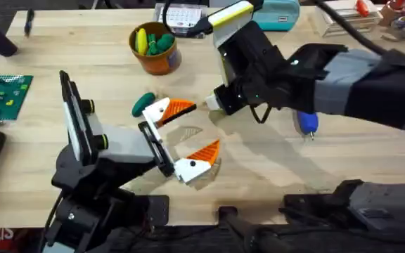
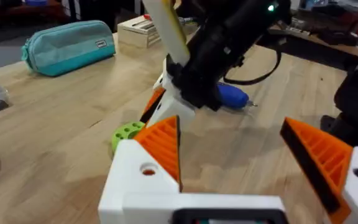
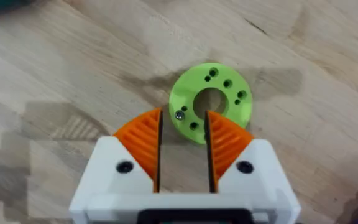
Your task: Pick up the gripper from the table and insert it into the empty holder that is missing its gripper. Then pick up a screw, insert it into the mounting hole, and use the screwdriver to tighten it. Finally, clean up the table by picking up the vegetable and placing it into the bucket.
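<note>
screw (image 3: 179,115) sits on green disc (image 3: 211,102), at 12 o'clock of right tool (image 3: 183,146), its pads narrowly parted, ungripped.

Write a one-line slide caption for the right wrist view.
Right gripper, orange pads nearly closed, poised over the edge of a green ring-shaped disc lying flat on the wooden table.

A pale wooden table (image 1: 371,158) with visible grain fills the scene under even indoor light. A teal zipped pouch (image 2: 67,45) lies at its far edge, with a small wooden box (image 2: 138,30) just beside it. Past the pouch, the room behind falls into shadow, crowded with dark clutter. A green toy-brick plate (image 1: 2,98) sits well apart from the pouch, near the table's left edge.
</note>
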Controlling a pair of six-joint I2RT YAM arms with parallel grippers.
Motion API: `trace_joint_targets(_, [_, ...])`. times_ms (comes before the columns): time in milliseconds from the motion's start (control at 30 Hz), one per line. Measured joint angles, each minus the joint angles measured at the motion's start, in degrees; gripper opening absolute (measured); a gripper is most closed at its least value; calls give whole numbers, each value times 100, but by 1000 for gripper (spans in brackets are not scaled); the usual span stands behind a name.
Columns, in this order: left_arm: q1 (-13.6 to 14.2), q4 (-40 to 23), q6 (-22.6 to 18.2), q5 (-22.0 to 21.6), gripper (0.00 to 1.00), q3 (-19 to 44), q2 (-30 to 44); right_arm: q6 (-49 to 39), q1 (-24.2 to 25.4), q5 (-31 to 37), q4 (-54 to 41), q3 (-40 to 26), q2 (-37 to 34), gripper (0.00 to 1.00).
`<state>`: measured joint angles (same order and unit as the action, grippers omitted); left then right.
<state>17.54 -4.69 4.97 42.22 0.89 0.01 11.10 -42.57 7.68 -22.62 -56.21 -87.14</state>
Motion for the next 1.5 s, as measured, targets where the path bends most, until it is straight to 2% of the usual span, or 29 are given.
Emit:
trace_joint_targets(233, [0, 0, 0, 0, 986, 0, 0, -44, -53, 2, 14, 0, -432, 386])
trace_joint_targets(467, [2, 0, 0, 0, 986, 0, 0, -48, -327, 8, 36, 2, -634, 386])
trace_joint_targets(1500, [0, 0, 0, 0, 986, 0, 0, -49, -339, 160, 461, 2, -691, 386])
